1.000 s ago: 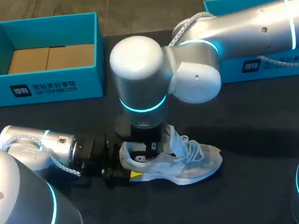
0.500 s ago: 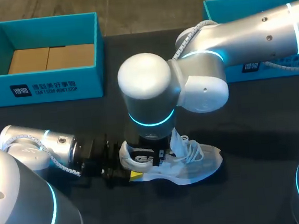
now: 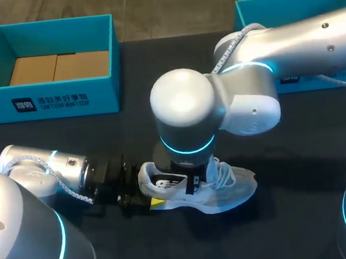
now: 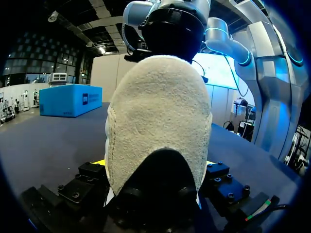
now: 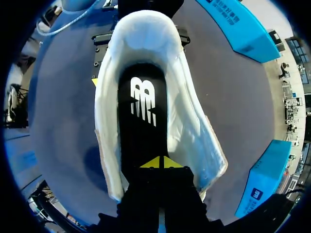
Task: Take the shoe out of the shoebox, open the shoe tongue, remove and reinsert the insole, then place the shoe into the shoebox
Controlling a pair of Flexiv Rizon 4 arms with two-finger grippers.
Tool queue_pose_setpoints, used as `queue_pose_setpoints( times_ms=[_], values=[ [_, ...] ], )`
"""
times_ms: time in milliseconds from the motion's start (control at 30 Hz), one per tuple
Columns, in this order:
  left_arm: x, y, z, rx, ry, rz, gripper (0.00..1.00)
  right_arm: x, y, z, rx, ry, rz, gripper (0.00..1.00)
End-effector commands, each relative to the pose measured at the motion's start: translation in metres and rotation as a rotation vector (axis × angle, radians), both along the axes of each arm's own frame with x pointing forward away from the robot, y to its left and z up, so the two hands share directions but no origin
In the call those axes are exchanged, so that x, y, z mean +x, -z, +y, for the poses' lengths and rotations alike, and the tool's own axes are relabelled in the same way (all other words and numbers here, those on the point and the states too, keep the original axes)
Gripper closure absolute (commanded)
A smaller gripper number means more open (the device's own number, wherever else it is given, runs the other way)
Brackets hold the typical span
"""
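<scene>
Left gripper [image 4: 155,170] clamps the shoe [image 3: 232,188] by its heel, toe pointing away; right gripper [image 5: 160,164], tips pressed together, stands on the insole [image 5: 143,121] at mid-length

Right arm [image 3: 184,113] covers the shoe [image 3: 232,188] from above, left gripper [image 3: 147,198] blocks its heel; only the toe side is reachable.

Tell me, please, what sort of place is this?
Probably a robot test bench: the left arm and the right arm handle a white sneaker on a dark table, with a teal shoebox and a second shoebox.
</scene>
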State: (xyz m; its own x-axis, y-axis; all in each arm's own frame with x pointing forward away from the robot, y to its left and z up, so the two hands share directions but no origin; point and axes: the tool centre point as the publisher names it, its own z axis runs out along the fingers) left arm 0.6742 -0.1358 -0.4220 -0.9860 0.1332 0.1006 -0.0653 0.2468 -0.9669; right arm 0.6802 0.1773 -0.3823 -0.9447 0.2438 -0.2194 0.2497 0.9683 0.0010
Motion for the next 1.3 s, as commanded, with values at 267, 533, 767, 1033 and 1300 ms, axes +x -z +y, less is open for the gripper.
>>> queue_pose_setpoints(
  times_ms=[267, 533, 767, 1033, 1300],
  values=[
    [0.001, 0.002, 0.001, 0.004, 0.000, 0.001, 1.00, 0.003, 0.006, -0.006, 0.007, -0.008, -0.012, 0.72],
    [0.001, 0.002, 0.001, 0.004, 0.000, 0.001, 1.00, 0.007, 0.017, -0.003, 0.008, -0.019, 0.003, 0.63],
    [0.001, 0.002, 0.001, 0.004, 0.000, 0.001, 1.00, 0.011, 0.027, -0.002, 0.009, -0.026, 0.056, 0.58],
    [0.001, 0.002, 0.001, 0.004, 0.000, 0.001, 1.00, 0.011, 0.042, 0.002, 0.007, -0.034, 0.160, 0.53],
    [0.001, 0.002, 0.001, 0.004, 0.000, 0.001, 1.00, -0.002, 0.051, 0.001, 0.014, -0.030, 0.228, 0.54]
  ],
)
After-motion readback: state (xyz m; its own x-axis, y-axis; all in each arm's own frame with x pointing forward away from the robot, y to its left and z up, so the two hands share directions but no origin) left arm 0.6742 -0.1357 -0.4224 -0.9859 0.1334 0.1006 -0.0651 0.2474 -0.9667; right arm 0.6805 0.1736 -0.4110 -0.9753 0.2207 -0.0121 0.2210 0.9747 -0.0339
